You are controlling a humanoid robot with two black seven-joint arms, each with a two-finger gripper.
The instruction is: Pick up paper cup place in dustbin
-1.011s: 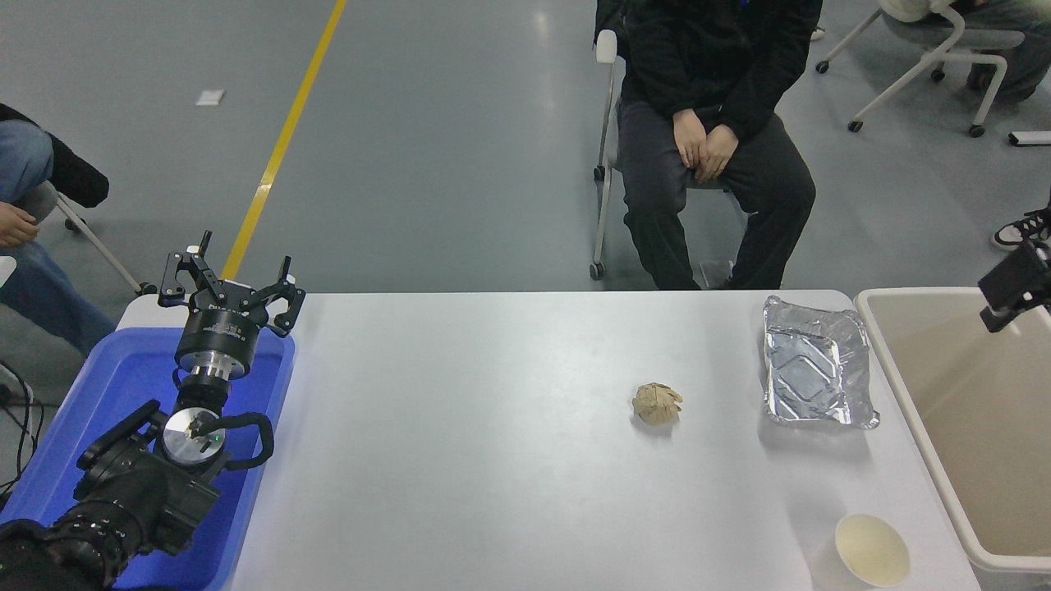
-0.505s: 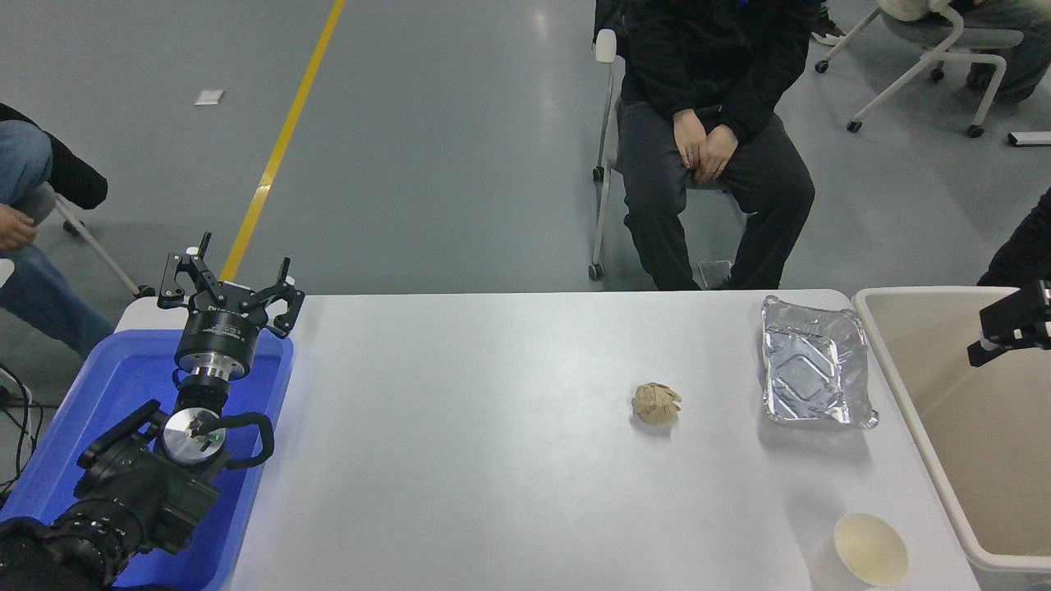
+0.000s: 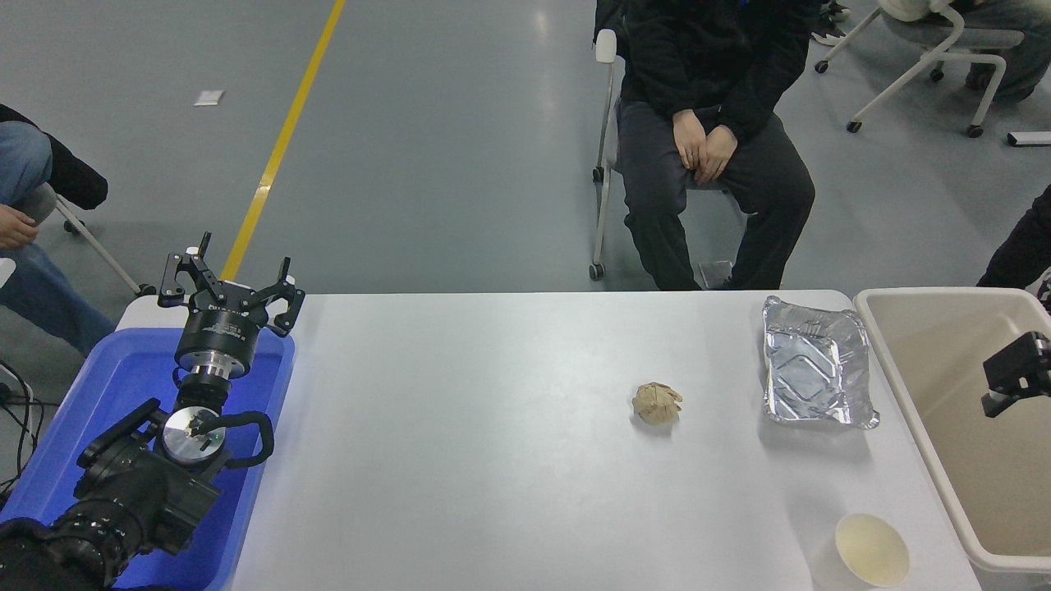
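Paper cup (image 3: pixel 872 549) is sitting upright, mouth up, at the near right corner of the white bench (image 3: pixel 493 460), close beside the dustbin (image 3: pixel 911 394) but apart from its rim; nothing is gripping it; dustbin is standing off the bench's right end, beige inside showing; right tool (image 3: pixel 1014 376) is hanging over the dustbin's interior at the picture's right edge, well apart from the cup; only a black block of it is showing, so I cannot tell whether it is spread or closed; silver foil tray (image 3: pixel 814 363) is lying at the far right of the bench, just beside the dustbin's rim; crumpled tan paper ball (image 3: pixel 657 403) is lying mid-bench, left of the tray; left tool (image 3: pixel 230 283) is sitting parked at lower left above the blue tub (image 3: pixel 98 394), fingers spread wide, holding nothing; a person (image 3: pixel 710 123) is sitting on a chair beyond the far edge, hands clasped in lap.
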